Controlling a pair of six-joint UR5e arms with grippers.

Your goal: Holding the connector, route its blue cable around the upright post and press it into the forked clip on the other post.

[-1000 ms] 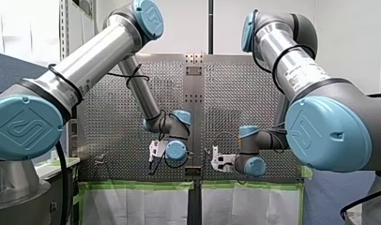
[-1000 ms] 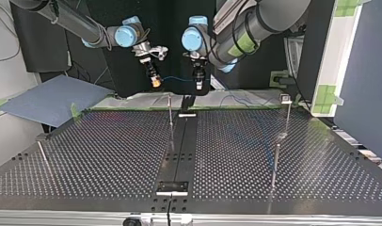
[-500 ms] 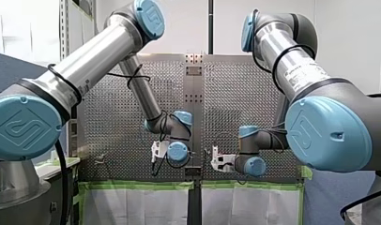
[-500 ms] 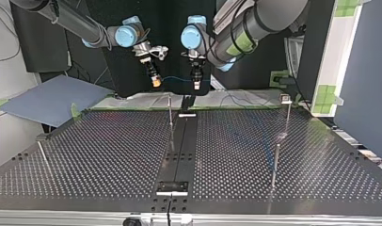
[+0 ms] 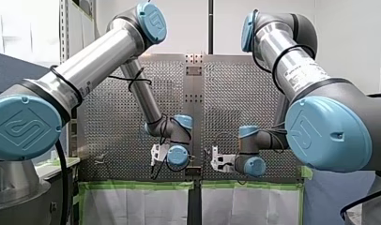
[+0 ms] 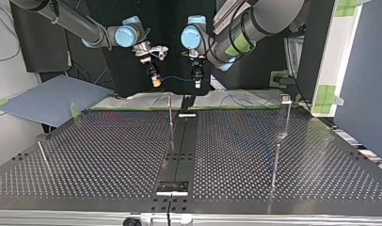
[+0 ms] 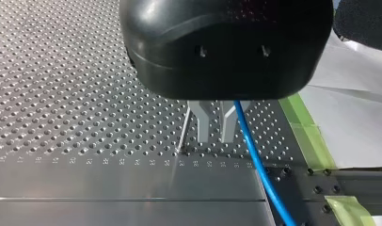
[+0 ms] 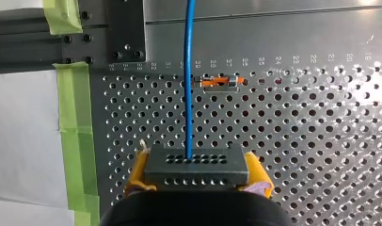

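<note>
Clamped on the connector (image 8: 197, 162), my right gripper (image 8: 198, 176) has its yellow pads (image 8: 258, 172) pressed against the block's two short ends. The connector's long axis therefore runs crosswise, from pad to pad. Its holed face points straight ahead of the gripper, toward the perforated table (image 8: 321, 141). The blue cable (image 8: 188, 70) leaves that face near the middle and runs dead straight away from it.

In the top view the connector is held high above the table's far edge, left of centre. From there the cable runs nearly level across to my left gripper (image 6: 197, 86), then sags away to the table at the view's right. Whether my left gripper is closed on the cable I cannot tell (in its own wrist view the cable passes right beside it, and no more than that shows).

The upright post (image 6: 170, 110) stands below and between the two grippers, and the cable is not touching it. A second post (image 6: 287, 117), well apart at the view's right, carries a small head which I take for the forked clip (image 6: 285, 98).

By my reckoning the routing proper has not begun: this is the carry, with the cable stretched in the air. The next move calls for bringing the connector down to post height and leading the cable round the upright post under light tension. Only then should it go across to the clip, with the cable lined up with the fork before pressing.
</note>
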